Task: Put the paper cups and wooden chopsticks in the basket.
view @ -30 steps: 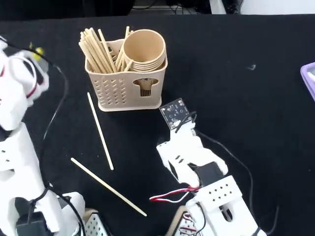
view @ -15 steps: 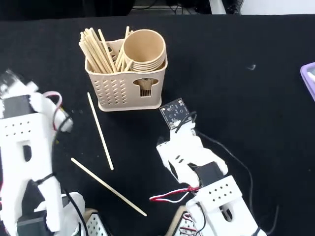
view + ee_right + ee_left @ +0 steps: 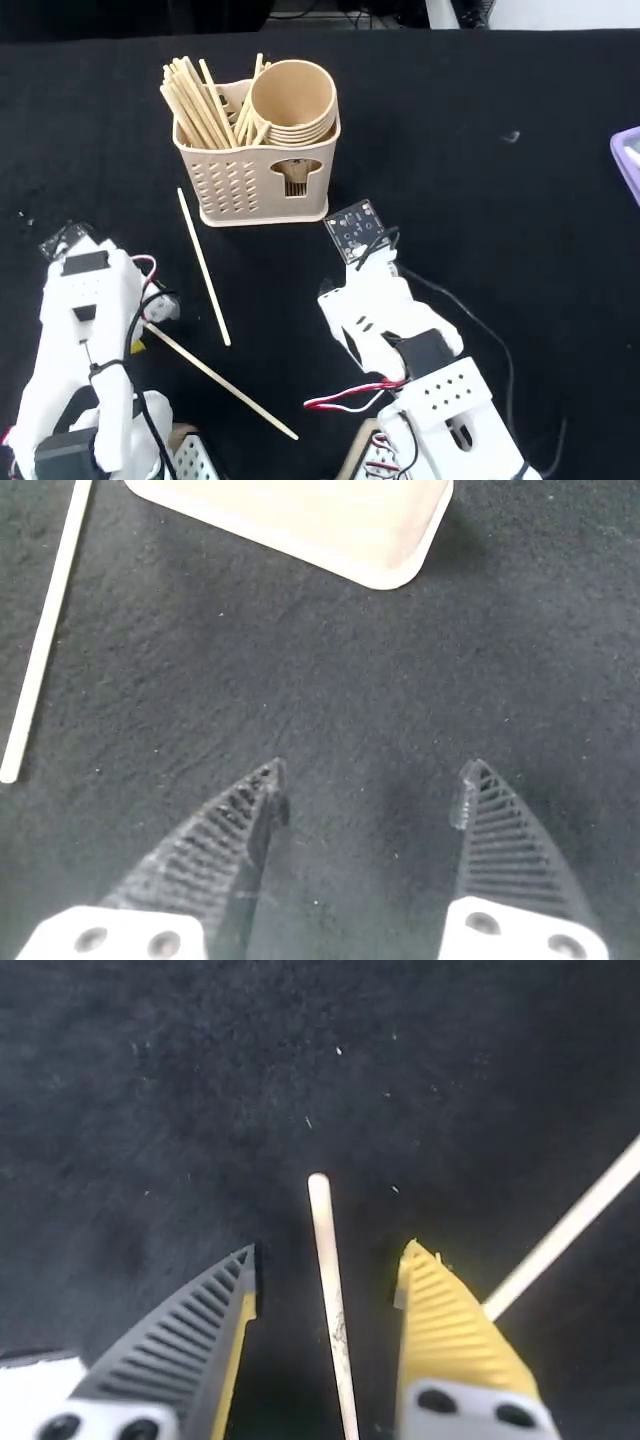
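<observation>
L end effector (image 3: 330, 1250) spread, low over counter (image 3: 480, 150), straddling tip of chopstick (image 3: 333, 1310); stick's long axis runs btwn jaws, back toward wrist. 2nd chopstick (image 3: 204, 268) just beside. R end effector (image 3: 368, 775) spread, nr basket (image 3: 255, 185).

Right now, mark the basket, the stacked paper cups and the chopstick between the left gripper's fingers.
basket (image 3: 240, 185), high view, perforated front wall.
paper cups (image 3: 292, 95), high view, inside of top cup.
chopstick (image 3: 327, 1260), left wrist view, shaft near its end.
</observation>
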### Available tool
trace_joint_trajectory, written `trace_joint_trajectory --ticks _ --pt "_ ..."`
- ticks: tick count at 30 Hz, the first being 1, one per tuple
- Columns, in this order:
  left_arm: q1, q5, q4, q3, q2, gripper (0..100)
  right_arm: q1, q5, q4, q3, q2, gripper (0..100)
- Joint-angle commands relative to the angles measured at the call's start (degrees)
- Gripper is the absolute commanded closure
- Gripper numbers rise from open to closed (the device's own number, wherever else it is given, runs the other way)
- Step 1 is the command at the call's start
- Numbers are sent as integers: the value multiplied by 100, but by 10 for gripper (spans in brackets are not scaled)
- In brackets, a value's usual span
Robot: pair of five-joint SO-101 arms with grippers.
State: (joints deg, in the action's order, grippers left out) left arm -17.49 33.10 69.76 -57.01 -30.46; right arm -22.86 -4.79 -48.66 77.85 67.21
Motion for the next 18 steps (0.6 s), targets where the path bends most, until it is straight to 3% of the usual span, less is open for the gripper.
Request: trace_joint_trajectory --ticks 1,5,10,18 --pt "4 97 -888 -426 -62 770 132 0 123 -13 145 727" --pt "-4 105 -1899 -927 -88 794 132 0 123 -13 145 727" --pt "13 35 -2321 -954 -123 975 132 0 123 -13 145 727" --pt "119 -176 -2321 13 -123 970 132 0 123 -13 145 727"
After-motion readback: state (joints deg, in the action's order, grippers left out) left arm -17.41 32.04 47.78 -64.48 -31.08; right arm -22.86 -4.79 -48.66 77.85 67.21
